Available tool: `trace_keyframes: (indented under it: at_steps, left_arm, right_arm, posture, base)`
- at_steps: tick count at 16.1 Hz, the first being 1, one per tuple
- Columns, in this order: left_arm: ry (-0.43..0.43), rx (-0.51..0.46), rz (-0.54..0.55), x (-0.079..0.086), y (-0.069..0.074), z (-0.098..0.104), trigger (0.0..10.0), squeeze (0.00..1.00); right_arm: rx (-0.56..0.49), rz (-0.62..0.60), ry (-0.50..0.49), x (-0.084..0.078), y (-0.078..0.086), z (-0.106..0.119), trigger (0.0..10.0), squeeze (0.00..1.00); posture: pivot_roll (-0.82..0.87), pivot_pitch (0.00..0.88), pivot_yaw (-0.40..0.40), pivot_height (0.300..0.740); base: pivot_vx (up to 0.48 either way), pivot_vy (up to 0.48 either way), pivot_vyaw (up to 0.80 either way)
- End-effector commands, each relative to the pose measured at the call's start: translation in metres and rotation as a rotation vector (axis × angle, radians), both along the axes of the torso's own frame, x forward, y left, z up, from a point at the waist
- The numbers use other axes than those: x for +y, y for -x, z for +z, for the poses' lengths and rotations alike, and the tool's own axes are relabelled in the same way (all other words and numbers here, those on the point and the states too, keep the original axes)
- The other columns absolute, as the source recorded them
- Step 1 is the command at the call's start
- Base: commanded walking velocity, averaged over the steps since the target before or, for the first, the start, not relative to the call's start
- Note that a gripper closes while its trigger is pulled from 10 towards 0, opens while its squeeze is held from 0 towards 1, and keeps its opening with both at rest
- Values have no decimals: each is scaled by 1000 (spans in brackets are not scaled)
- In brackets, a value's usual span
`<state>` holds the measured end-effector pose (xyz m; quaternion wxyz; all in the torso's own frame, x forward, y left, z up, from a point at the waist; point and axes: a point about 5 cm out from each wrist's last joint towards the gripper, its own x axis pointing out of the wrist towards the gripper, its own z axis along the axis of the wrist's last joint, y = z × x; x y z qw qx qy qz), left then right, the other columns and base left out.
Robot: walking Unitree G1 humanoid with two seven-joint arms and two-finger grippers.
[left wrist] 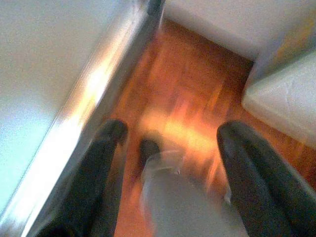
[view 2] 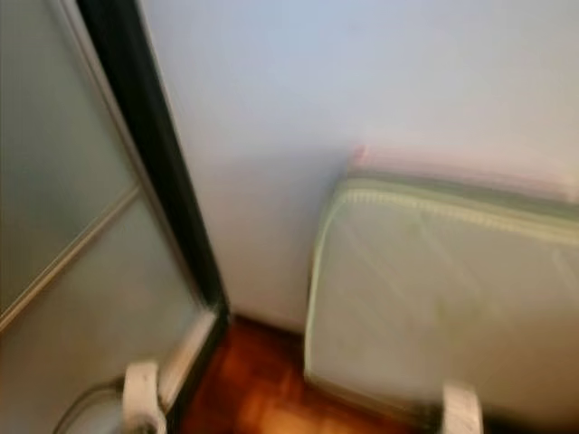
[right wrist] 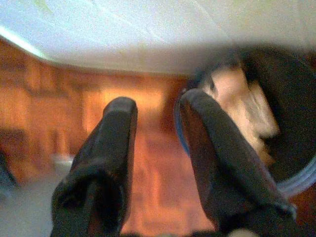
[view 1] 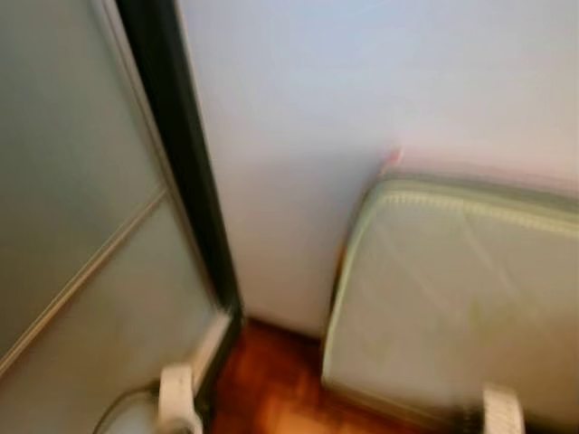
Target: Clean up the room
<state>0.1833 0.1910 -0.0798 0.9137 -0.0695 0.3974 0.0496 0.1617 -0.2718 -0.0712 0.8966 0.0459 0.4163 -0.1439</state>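
Beside the right hand (right wrist: 157,111), bin (right wrist: 291,98) holding crumpled scraps (right wrist: 242,106)

You've got a plain white wall (view 1: 362,117) ahead, no pattern on it. A glossy black door frame (view 1: 185,163) runs down beside pale grey-green frosted panels (view 1: 63,181). The leaning padded mattress (view 1: 452,307) is off-white with a soft green piped edge and faint quilting lines. Reddish-brown wooden floor (left wrist: 187,84) below, streaked with orange glare. Your left gripper (left wrist: 170,136) and right gripper (right wrist: 158,111) both show matt black fingers.
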Motion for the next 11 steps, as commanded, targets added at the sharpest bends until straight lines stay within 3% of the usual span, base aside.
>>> trace_keyframes:
  at_steps: [1, 8, 11]
  left_arm:
    - [-7, 150, -26, 14, 34, -14, 10000, 0]
    - [-7, 147, -27, 13, 40, -16, 10000, 0]
    - [-1, 134, -14, 11, 39, -16, 10000, 0]
  right_arm:
    - [-49, 149, -256, 78, -29, -6, 10000, 0]
    - [-82, 126, -272, 76, -34, -2, 10000, 0]
    - [-70, 125, -286, 76, -34, -3, 10000, 0]
  posture:
    - [176, 78, -84, 740]
    - [178, 78, -96, 740]
    - [179, 79, -106, 740]
  base:
    - [0, 0, 0]
    - [0, 0, 0]
    - [0, 0, -687]
